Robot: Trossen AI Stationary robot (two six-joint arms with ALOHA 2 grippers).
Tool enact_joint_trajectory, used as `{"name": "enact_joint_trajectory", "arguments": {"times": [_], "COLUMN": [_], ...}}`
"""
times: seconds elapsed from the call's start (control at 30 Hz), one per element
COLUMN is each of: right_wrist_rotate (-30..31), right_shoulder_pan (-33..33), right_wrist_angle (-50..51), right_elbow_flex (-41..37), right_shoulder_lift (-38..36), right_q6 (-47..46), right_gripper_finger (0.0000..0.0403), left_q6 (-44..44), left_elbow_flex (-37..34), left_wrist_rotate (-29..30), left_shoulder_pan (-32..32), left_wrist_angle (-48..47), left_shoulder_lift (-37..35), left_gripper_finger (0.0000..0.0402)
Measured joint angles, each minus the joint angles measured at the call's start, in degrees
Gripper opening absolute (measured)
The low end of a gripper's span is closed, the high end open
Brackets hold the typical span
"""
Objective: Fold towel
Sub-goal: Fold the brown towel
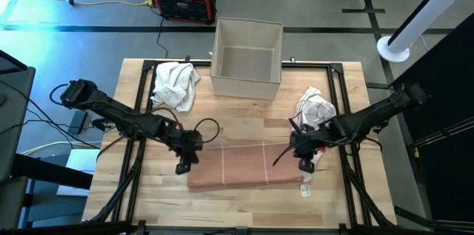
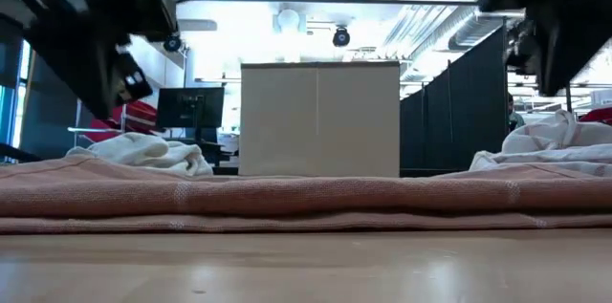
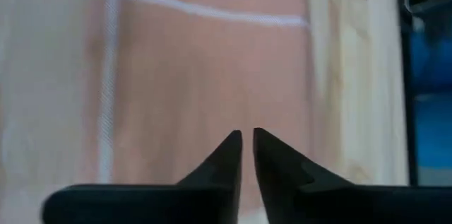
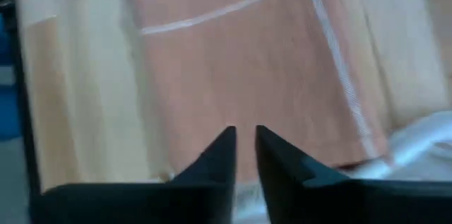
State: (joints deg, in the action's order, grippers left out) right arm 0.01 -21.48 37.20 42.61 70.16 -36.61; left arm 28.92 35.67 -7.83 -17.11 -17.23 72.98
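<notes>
- The pale wooden plank bench (image 1: 244, 198) with a black metal frame carries everything here.
- A folded salmon-pink cloth towel with thin white stripes (image 1: 244, 164) lies flat on it, between the left pincer (image 1: 182, 167) and the right pincer (image 1: 304, 164).
- An open-topped beige fabric box (image 1: 246, 57) stands on the bench beyond both pincers, well apart from them.
- A crumpled white cloth (image 1: 175, 84) lies beyond the left pincer.
- Another crumpled white cloth lies just beyond the right pincer.
</notes>
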Motion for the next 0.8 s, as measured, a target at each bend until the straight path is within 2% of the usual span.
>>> {"name": "enact_joint_trajectory", "arguments": {"times": [0.17,0.33,0.43,0.57,0.8], "right_wrist_rotate": [1.2,1.3,0.9,1.5,4.0], "right_shoulder_pan": [-0.1,-0.1,0.4,3.1,13.6], "right_wrist_angle": [-9.1,-16.5,-20.1,-22.1,-21.1], "right_elbow_flex": [-8.6,-12.0,-11.2,-6.4,1.6], "right_shoulder_lift": [2.5,6.2,10.4,16.4,22.4], "right_q6": [-6.4,-6.5,-3.8,1.3,7.6], "right_gripper_finger": [0.0003,0.0000,0.0000,0.0000,0.0000], "left_q6": [3.8,8.2,10.2,13.1,16.9], "left_elbow_flex": [-4.9,-8.2,-8.3,-7.4,-3.1], "left_wrist_rotate": [0.6,-1.5,-3.9,-4.3,4.7], "left_shoulder_pan": [1.5,1.0,0.2,-0.7,1.4], "left_wrist_angle": [6.0,4.9,-0.5,-9.8,-27.9], "left_shoulder_lift": [2.8,5.1,4.4,1.7,-2.3], "left_gripper_finger": [0.0006,0.0001,0.0001,0.0000,0.0000]}}
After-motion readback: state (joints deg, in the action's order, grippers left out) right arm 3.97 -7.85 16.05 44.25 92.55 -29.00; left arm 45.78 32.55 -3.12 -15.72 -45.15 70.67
